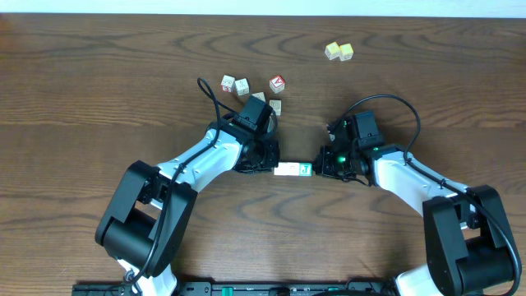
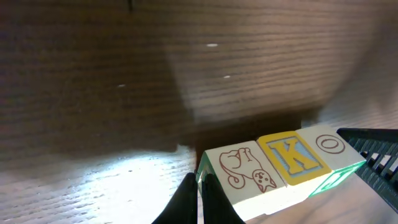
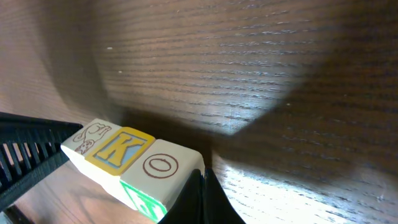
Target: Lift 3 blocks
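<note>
Wood-grain brown covers the table. Near its middle a short row of three blocks is squeezed end to end between the two arms.

The left arm rises from its black base at the near edge. Its white-shelled forearm angles inward and its wrist bends to point at the row. The right arm mirrors it from the other side.

The left fingers are closed, tips together, and press against the outer end of the plain whitish cube. The back side of this cube carries an animal drawn in red-brown outline. The right fingers are likewise closed into a thin dark wedge, set against the green-lettered cube. That cube is whitish with a red-brown ring on its back side and green print on top. Between the two sits the yellow-faced cube, with a raised yellow K and yellow border on pale blue.

All three cubes are matte wood with softly rounded edges. In both wrist views the row seems to hang clear of the table, with a dark shadow on the grain beneath it.

Farther back, a red-faced cube clusters loosely with several whitish cubes. A pale yellow pair sits touching, well apart to the right.
</note>
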